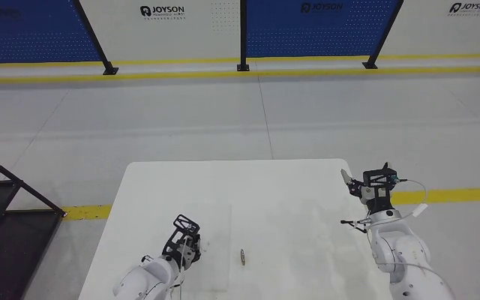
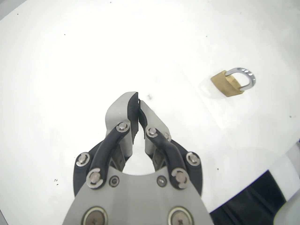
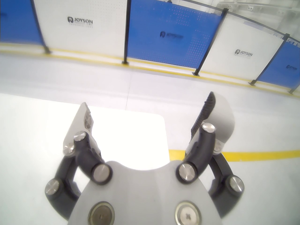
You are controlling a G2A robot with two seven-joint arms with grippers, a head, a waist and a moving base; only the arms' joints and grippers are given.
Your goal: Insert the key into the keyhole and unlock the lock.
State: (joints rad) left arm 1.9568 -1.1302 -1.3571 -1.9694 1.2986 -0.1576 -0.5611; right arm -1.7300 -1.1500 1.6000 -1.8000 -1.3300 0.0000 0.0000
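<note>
A: Where does the lock (image 2: 230, 84) stand, set against the two arms?

B: Upright on the white counter (image 1: 285, 202), near the front edge and about midway across. It is to the robot's right of the left pincer (image 2: 138, 100), near but clearly apart, with bare counter between them.

A: And its long axis?

B: Body to shackle (image 2: 250, 76), it points up from the counter. The brass body is at the bottom and the steel loop is on top, seemingly seated in the body.

A: Which arm is closer?

B: The left, by a wide margin. The right pincer (image 3: 147, 104) hangs at the counter's right-hand edge, well apart from the lock.

A: How do the pincers stand?

B: The left is closed down, its ribbed pads (image 2: 132, 108) meeting at the tips. It is down at the counter, but clear of the lock as far as can be told. Whether anything as thin as a key sits between the pads cannot be told. The right is spread wide and holds nothing.

A: So the coming move?

B: By my reading the task is at its start. The left arm is the one placed to reach the lock, with a sideways shift toward the brass body.
</note>
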